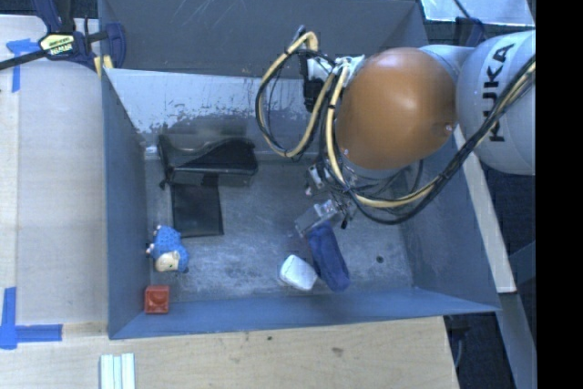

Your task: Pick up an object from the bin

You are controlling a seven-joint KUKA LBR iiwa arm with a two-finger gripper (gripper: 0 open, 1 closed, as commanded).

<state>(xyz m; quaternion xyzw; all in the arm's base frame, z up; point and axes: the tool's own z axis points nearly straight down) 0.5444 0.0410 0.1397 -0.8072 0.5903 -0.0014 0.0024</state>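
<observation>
We see the gripper [319, 219] low in the grey metal bin [127, 196], near its front wall, at the upper end of a dark blue oblong plastic piece [329, 258], which seems to touch a small white rounded lump [297, 272]. Spread or clamped, we cannot tell.

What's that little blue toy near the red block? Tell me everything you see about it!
The little blue toy is a small figure, blue on top, with a pale, roundish face at its lower end. It looks soft, though that is a guess. It lies on the bin's floor near the left wall, toward the front corner, just above the red block and apart from it.
</observation>
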